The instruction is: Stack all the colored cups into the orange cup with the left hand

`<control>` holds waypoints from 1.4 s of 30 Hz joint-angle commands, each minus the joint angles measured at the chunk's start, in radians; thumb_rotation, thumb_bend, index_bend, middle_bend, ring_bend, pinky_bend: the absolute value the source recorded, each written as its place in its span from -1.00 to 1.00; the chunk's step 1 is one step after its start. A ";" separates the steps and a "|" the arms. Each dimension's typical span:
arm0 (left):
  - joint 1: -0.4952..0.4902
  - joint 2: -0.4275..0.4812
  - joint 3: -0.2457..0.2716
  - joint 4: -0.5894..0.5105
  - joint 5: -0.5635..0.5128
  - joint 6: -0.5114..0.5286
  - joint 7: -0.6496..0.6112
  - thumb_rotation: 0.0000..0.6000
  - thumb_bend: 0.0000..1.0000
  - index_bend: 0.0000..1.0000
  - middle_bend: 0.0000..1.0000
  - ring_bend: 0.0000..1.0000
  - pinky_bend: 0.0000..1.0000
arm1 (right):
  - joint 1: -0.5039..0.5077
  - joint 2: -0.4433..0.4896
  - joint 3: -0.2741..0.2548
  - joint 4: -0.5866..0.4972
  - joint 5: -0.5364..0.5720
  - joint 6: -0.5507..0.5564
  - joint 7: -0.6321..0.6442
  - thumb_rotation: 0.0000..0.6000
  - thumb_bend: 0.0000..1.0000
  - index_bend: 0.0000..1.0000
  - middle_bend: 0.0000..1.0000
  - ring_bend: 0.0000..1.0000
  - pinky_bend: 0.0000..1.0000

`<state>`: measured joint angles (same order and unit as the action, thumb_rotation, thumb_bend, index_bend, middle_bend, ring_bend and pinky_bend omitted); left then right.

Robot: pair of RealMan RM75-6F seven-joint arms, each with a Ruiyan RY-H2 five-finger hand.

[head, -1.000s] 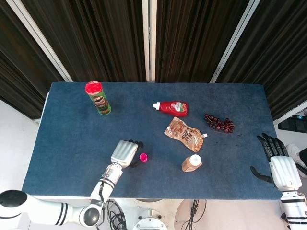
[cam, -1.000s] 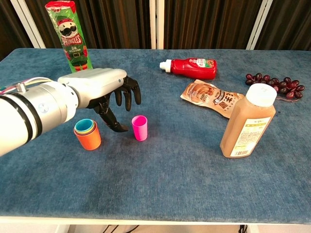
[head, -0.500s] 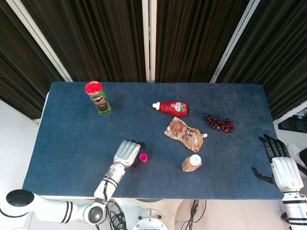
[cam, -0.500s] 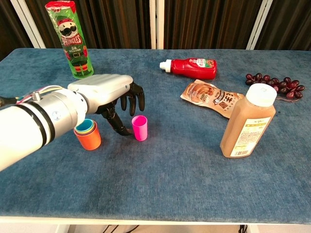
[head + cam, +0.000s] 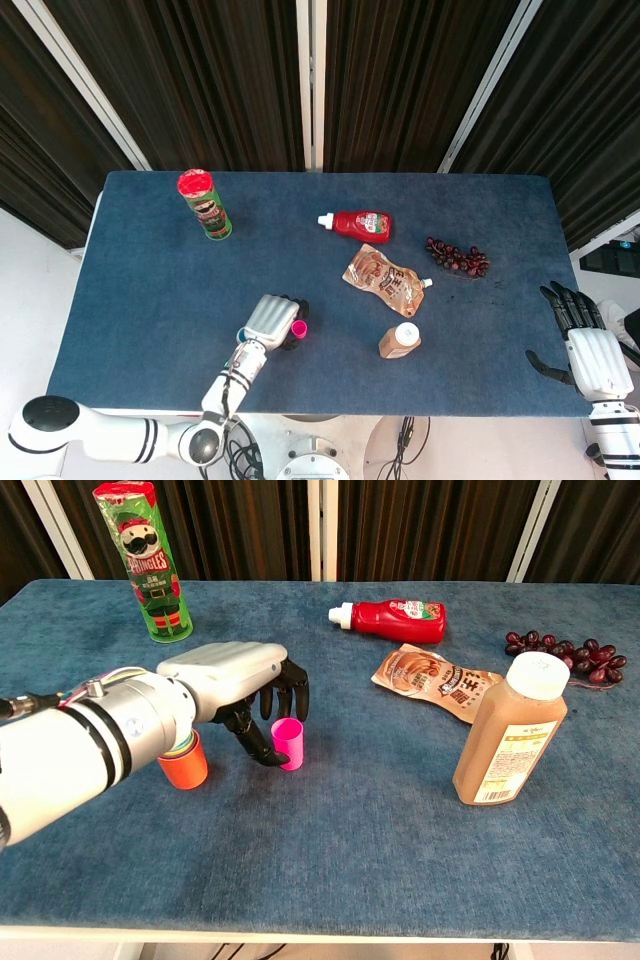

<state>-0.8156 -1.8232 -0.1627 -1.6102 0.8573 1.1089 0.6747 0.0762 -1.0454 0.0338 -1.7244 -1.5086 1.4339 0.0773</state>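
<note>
The pink cup point(image 5: 289, 744) stands upright on the blue cloth, also seen from the head view point(image 5: 299, 328). My left hand point(image 5: 235, 680) reaches around it: the thumb touches the cup's left side and the fingers hang just behind its rim, without a plain grip. The orange cup point(image 5: 185, 767), with other colored cups nested inside, stands just left of the pink one and is partly hidden by my forearm. In the head view only its teal rim point(image 5: 243, 333) peeks out beside the left hand point(image 5: 270, 317). My right hand point(image 5: 590, 355) is off the table's right edge, fingers apart and empty.
A juice bottle point(image 5: 510, 730) stands to the right of the pink cup. Behind it lie a brown pouch point(image 5: 440, 685), a ketchup bottle point(image 5: 392, 619) and dark grapes point(image 5: 565, 652). A green Pringles can point(image 5: 150, 562) stands at the back left.
My left hand has slid right from beside the orange cup until its thumb and fingers reach around the pink cup. The right hand has barely moved.
</note>
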 commanded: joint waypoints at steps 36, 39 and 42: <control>-0.027 0.064 -0.043 -0.115 -0.018 0.013 0.038 1.00 -0.53 0.04 0.12 0.14 0.25 | -0.001 0.006 0.003 -0.002 -0.001 0.004 0.005 1.00 -0.65 -1.00 -1.00 -1.00 -1.00; -0.035 0.105 -0.060 -0.168 -0.063 0.020 0.071 1.00 -0.53 0.04 0.11 0.14 0.25 | -0.003 0.006 0.002 -0.007 -0.005 0.007 0.001 1.00 -0.65 -1.00 -1.00 -1.00 -1.00; -0.044 0.164 -0.090 -0.246 -0.130 0.037 0.104 1.00 -0.52 0.04 0.11 0.14 0.25 | -0.004 0.008 0.002 -0.011 -0.006 0.011 -0.001 1.00 -0.65 -1.00 -1.00 -1.00 -1.00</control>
<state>-0.8515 -1.6997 -0.2298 -1.8079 0.7703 1.1311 0.7514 0.0725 -1.0376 0.0361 -1.7352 -1.5143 1.4446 0.0763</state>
